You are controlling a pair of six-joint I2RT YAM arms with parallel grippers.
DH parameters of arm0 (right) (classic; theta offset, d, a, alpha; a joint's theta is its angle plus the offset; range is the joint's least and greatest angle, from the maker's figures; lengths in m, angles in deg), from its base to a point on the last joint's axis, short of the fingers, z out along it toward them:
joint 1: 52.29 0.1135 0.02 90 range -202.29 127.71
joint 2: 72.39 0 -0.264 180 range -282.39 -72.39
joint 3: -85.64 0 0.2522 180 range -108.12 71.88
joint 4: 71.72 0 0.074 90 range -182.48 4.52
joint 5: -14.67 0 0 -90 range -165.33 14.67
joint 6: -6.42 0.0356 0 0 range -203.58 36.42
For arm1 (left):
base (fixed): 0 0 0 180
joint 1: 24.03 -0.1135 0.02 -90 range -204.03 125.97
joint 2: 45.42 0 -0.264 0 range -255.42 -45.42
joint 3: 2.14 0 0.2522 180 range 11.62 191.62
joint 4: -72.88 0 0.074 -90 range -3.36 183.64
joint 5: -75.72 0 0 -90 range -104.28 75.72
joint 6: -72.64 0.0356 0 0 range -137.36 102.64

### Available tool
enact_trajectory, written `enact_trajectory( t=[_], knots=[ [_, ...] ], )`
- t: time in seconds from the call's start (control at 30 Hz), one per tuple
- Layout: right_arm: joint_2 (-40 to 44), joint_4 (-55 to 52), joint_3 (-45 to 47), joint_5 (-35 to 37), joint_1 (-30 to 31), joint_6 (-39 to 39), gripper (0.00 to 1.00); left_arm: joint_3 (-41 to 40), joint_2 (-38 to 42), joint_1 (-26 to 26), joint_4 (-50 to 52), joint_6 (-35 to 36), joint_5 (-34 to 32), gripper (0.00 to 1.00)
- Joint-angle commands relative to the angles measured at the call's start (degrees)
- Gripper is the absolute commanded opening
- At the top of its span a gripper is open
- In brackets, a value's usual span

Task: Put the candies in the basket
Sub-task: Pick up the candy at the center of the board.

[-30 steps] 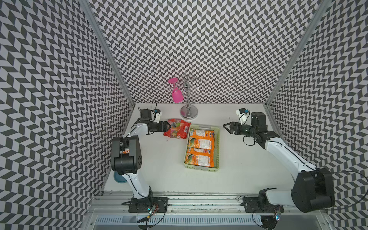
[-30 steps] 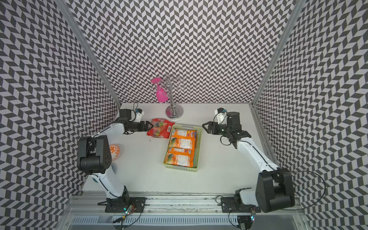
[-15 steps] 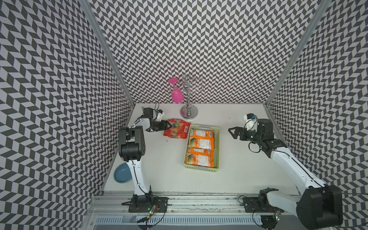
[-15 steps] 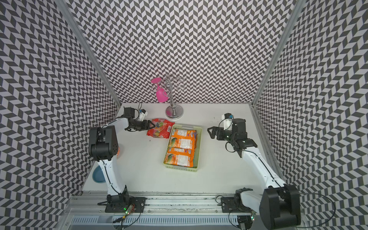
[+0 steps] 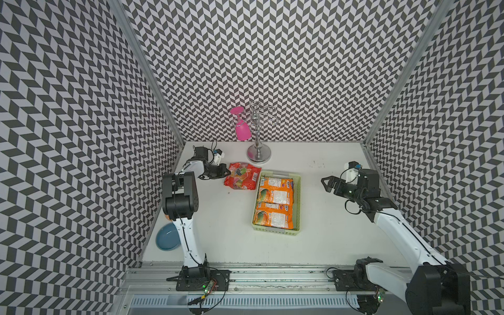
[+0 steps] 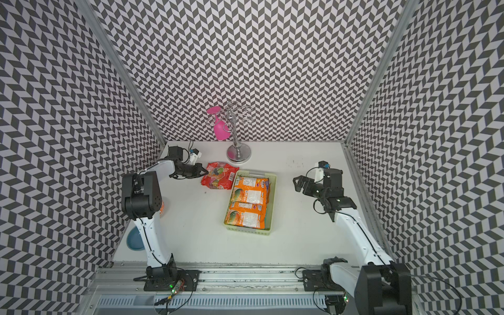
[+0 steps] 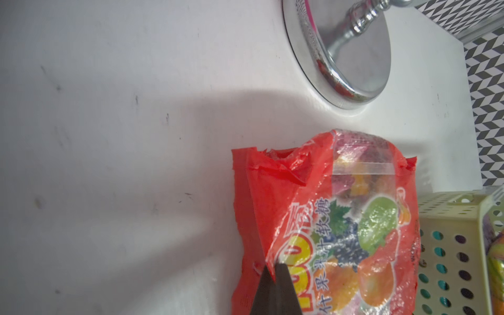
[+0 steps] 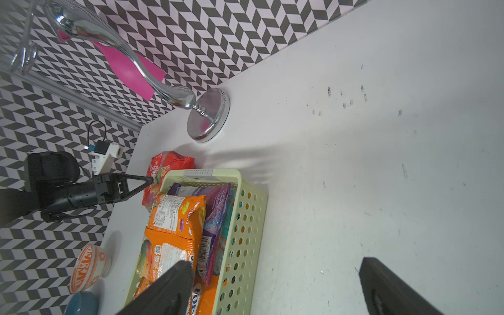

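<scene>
Left wrist view shows the left hand (image 7: 273, 268) with its dark fingers (image 7: 285, 286) pressed together on an edge of the red fruit-printed bag (image 7: 341, 223), which lies crumpled on the white table (image 7: 109, 136) just beside a corner of the pale yellow-green basket (image 7: 450, 215) (whether the two touch I cannot tell), the chrome stand (image 7: 354, 54) near the bag's other end. In both top views the orange packets (image 5: 275, 195) lie overlapping inside the basket, a purple packet (image 8: 215, 207) tucked beside them, while the right hand (image 5: 328, 184) hangs above the table to the right of the basket, apart from it, its jaws spread wide and holding nothing.
</scene>
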Motion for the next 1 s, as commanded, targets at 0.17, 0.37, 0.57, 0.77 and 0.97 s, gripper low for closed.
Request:
enact_trajectory(
  t=[0.17, 0.37, 0.57, 0.77, 0.97],
  knots=[
    [-0.86, 4.88, -0.57, -8.39, -0.32, -1.17, 0.99, -1.83, 10.84, -0.72, 0.19, -0.14, 2.10, 0.00],
    [-2.93, 6.35, -2.06, -12.99, 1.11, 0.15, 0.99, -4.94, 18.13, -1.66, -0.77, -0.77, 1.92, 0.00],
    [-7.20, 2.72, -9.21, -10.72, 9.14, -3.05, 0.98, -4.68, 24.81, -2.47, -0.86, -2.49, 6.18, 0.00],
    [-9.08, 3.52, -10.84, -13.33, 10.35, -1.16, 0.98, -1.68, 31.08, -1.74, 1.72, -2.57, 10.70, 0.00],
    [-7.73, 2.78, -10.79, -14.89, 10.31, -3.29, 0.98, -0.44, 36.01, -0.08, 6.67, -1.85, 19.22, 0.00]
  ],
)
